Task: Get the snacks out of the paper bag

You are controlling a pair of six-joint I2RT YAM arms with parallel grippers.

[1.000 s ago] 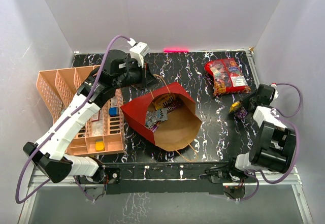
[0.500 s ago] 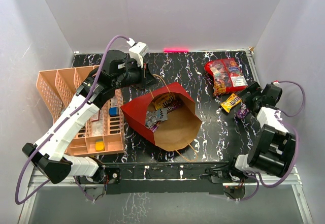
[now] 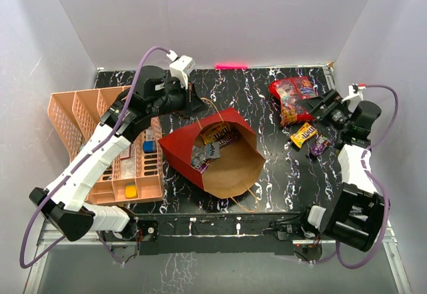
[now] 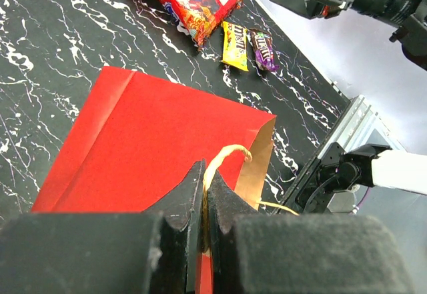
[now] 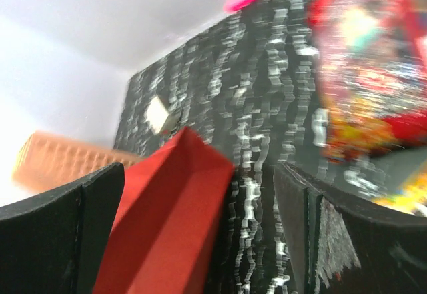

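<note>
Snacks (image 3: 212, 144) inside paper bag (image 3: 180, 149) lie left of your wide-open, empty R end effector (image 3: 322, 109); L end effector (image 4: 205, 194) clamps its cord handle (image 4: 227, 153).

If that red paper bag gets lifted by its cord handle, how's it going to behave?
Probably light and floppy: the paper bag lies on its side, mouth gaping. Lifted by the cord handle in the left tool, it would likely swing, and the loose snacks inside may slide.
</note>
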